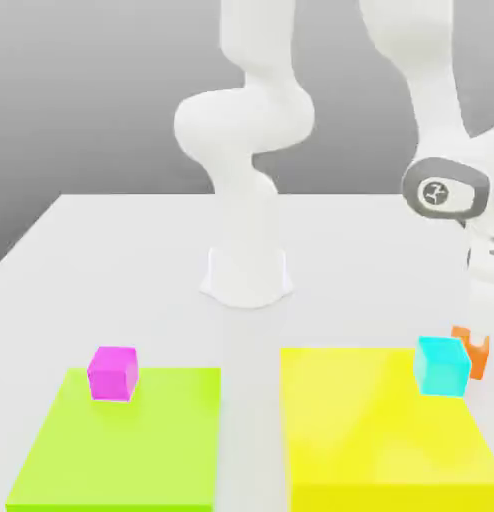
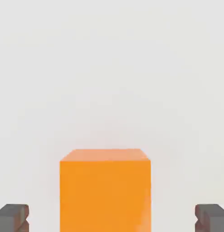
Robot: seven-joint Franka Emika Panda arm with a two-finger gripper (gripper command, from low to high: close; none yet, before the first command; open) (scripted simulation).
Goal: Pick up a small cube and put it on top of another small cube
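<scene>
The small orange cube [image 1: 478, 362] sits on the white table at the exterior view's right, just behind the cyan cube [image 1: 440, 365], which hides part of it. My gripper [image 1: 475, 343] is lowered over the orange cube. In the hand view the orange cube [image 2: 104, 190] stands between my two grey fingertips [image 2: 12, 218], with a gap on each side, so the gripper [image 2: 111, 219] is open around it. The magenta-pink cube [image 1: 113, 373] rests on the far corner of the green pad [image 1: 116, 445], at the exterior view's left.
The cyan cube stands on the back right corner of a yellow pad [image 1: 381, 440]. The arm's white base [image 1: 247, 270] rises from the middle of the table [image 1: 121, 260], behind both pads. A strip of bare table separates the pads.
</scene>
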